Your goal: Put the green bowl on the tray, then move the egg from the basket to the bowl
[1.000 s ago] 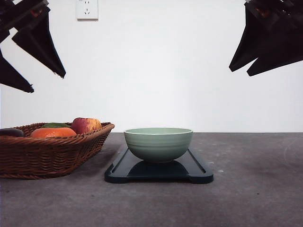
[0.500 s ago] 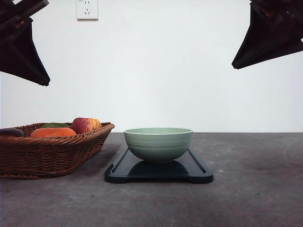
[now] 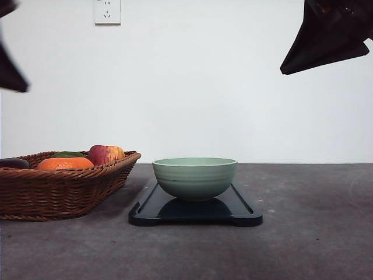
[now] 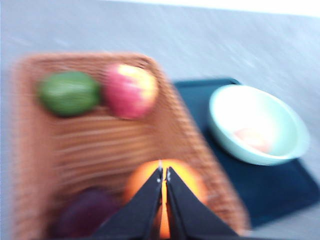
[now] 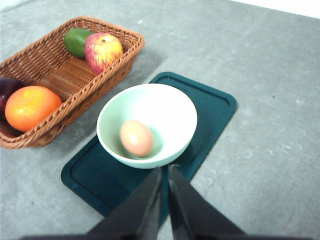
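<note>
The green bowl [image 3: 195, 178] sits upright on the tray [image 3: 245, 211], which lies flat on the grey desk [image 3: 315, 233] — the bowl covers the middle of the tray's width. From the right wrist camera the egg [image 5: 136, 138] rests inside the bowl, on its floor and against the wall on the side towards the basket. The basket [image 3: 52, 189] stands on the desk just left of the tray, apart from it. It holds an orange [image 5: 30, 106] at its near end, a red-yellow apple [image 5: 103, 51] and a green fruit [image 5: 76, 41] at the far end, and a dark purple fruit [image 5: 7, 87] at the left edge.

Both tools hang high above the desk. The left tool [image 4: 164, 176] is clenched with nothing between its fingers, above the basket's near end — this view is blurred. The right tool [image 5: 165, 172] is likewise clenched and empty, above the tray's near edge.

A wall socket [image 3: 107, 11] shows on the white wall behind.
</note>
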You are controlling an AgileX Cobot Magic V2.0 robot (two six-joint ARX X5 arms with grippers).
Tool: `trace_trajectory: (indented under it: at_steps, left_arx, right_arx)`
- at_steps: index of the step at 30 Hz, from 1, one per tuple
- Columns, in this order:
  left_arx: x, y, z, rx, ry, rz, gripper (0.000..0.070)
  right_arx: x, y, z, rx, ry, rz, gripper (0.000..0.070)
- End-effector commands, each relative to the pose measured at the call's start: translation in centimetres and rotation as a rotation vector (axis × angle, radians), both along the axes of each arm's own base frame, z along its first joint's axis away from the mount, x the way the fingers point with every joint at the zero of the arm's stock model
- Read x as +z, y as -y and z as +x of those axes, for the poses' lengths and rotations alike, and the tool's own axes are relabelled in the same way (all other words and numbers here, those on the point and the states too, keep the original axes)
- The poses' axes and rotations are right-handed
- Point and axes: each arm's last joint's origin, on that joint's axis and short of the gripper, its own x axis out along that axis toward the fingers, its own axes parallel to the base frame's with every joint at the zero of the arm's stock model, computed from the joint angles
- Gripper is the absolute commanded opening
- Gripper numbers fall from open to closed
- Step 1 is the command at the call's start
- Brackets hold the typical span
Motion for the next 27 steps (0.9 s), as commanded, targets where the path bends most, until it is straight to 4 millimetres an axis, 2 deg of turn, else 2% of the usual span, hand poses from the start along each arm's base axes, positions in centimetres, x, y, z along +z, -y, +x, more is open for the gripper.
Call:
trace_trajectory:
  at_steps: [1, 8, 15, 20, 27]
  left_arx:
    - [-0.9, -0.8, -1.0, 0.033, 0.053, 0.023, 0.0]
    - [-4.4, -2.7, -4.4, 0.147, 0.182, 0.021, 0.0]
    - [-7.4, -3.3, -5.1, 0.251, 0.218, 0.035, 0.0]
    - [-8.4, -3.5, -5.3, 0.278, 0.221, 0.04, 0.0]
    - [-8.3, -3.5, -5.6, 0.272, 0.239, 0.066, 0.0]
  right_arx:
    - [0.3, -0.2, 0.1, 0.009, 0.023, 0.005, 0.0015]
    - [0.4, -0.2, 0.2, 0.009, 0.038, 0.013, 0.0015]
    - [0.4, -0.2, 0.2, 0.009, 0.038, 0.013, 0.0015]
    - [0.4, -0.2, 0.2, 0.009, 0.038, 0.013, 0.0015]
    - [0.4, -0.2, 0.2, 0.009, 0.038, 0.013, 0.0015]
